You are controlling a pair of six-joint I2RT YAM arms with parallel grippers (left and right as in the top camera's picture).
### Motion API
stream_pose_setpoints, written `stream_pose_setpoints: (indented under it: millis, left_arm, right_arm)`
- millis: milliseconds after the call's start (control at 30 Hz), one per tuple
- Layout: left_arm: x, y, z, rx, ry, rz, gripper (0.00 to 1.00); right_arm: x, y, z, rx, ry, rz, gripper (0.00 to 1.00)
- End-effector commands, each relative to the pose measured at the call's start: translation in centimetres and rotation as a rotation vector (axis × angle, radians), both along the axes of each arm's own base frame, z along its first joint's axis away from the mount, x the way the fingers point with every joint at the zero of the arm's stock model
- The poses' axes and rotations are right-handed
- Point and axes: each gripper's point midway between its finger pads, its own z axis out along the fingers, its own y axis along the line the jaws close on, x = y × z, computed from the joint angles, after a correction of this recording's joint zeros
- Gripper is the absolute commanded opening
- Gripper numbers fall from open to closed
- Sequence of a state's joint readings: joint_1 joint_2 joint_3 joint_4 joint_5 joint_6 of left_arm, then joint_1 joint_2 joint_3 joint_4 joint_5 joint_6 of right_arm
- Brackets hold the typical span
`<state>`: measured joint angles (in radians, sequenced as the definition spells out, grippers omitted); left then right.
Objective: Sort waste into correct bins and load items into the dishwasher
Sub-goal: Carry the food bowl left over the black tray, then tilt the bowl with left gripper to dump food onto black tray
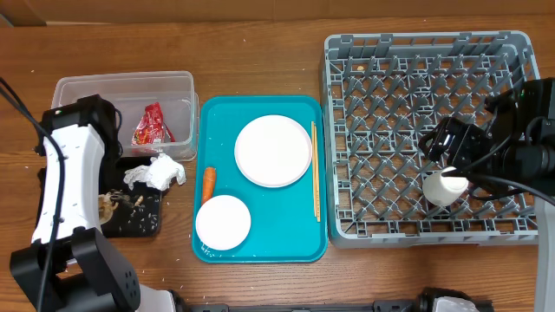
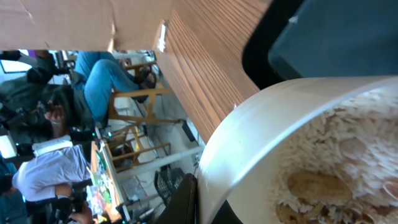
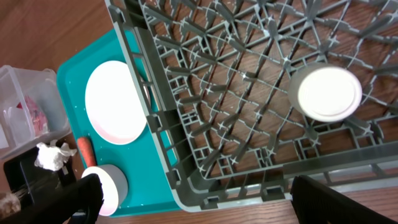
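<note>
My left gripper (image 2: 208,205) is shut on the rim of a white bowl (image 2: 249,143), which is tipped and holds rice grains (image 2: 323,143) and beige food bits (image 2: 314,186). The overhead view shows that arm over the black tray (image 1: 143,221), where food scraps (image 1: 110,204) lie. A crumpled napkin (image 1: 156,171) rests at the tray's top edge. The red wrapper (image 1: 152,126) lies in the clear tub (image 1: 121,87). My right gripper (image 3: 208,205) hangs open over the grey dish rack (image 1: 416,39), near a white cup (image 1: 445,186) standing in it upside down.
Between the bins and the rack lies a teal tray (image 1: 260,247). It carries a round white plate (image 1: 273,150), a small white bowl (image 1: 223,222), an orange carrot (image 1: 208,182) and wooden chopsticks (image 1: 315,169).
</note>
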<state>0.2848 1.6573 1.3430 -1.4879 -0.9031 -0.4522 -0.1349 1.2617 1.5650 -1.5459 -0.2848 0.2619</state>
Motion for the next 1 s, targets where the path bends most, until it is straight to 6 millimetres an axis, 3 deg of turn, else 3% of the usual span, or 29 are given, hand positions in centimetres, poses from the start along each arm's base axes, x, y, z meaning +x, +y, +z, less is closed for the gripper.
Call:
stream_pose_setpoints:
  millis: [0,200,433,567,700,967]
  left_arm:
    - [0.2,1.6,0.9,0.064,0.064,-0.046,0.04]
    - [2.2,2.5,0.8,0.09,0.045,-0.107,0.04]
    - [2.5,3.2,-0.6,0.116,0.163,-0.119,0.04]
    - [3.3,3.8,-0.2,0.16,0.264,-0.183,0.04]
    - [5.2,3.6,0.3,0.205,0.268,-0.247,0.04]
    - [6.9,3.8,1.3,0.27,0.321,-0.315,0.04]
  right_arm:
    - [-0.1,0.2,0.3,0.002,-0.007,0.012,1.0]
    - [-0.3,0.3,0.2,0.003,0.0,0.012,1.0]
    - [-0.7,0.3,0.0,0.006,0.02,0.012,1.0]
    - [-0.7,0.3,0.0,0.006,0.019,0.012,1.0]
    - [-0.7,0.3,0.0,0.006,0.019,0.012,1.0]
    - [-0.6,0.3,0.0,0.005,0.016,0.012,1.0]
